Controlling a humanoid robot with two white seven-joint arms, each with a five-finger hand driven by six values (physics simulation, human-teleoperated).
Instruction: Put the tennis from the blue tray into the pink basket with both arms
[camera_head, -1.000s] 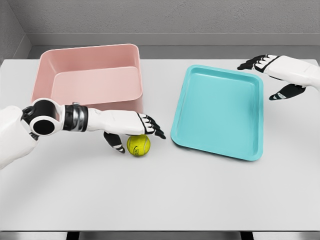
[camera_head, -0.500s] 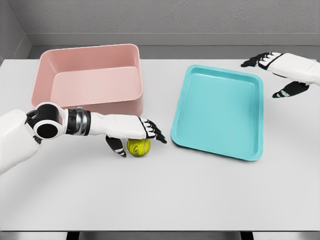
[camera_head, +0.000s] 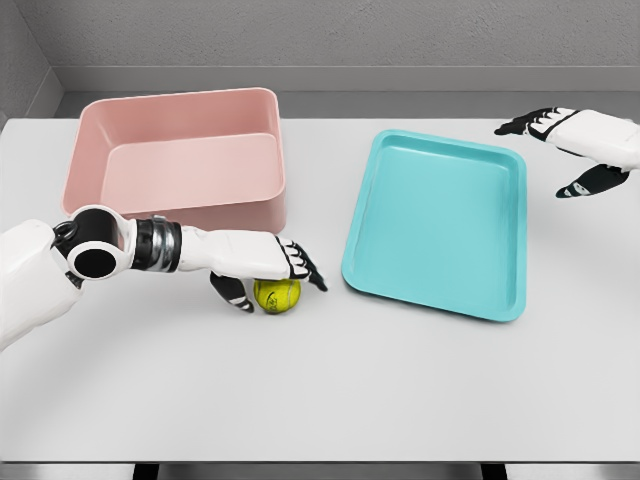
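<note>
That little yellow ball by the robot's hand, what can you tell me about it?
The tennis ball is yellow-green with a fuzzy look and a faint seam line. It sits on the white table, just in front of the pink basket and left of the blue tray, inside neither. The left hand is over it, fingers draped across its top and thumb beside it on the left; whether they grip it cannot be told.

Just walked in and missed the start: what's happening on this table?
The left hand is draped over a tennis ball on the white table, its fingers on top and thumb beside it, just in front of the pink basket. The ball is not lifted and a firm grip isn't clear. The blue tray has nothing in it. The right hand hovers open past the tray's far right corner.
</note>
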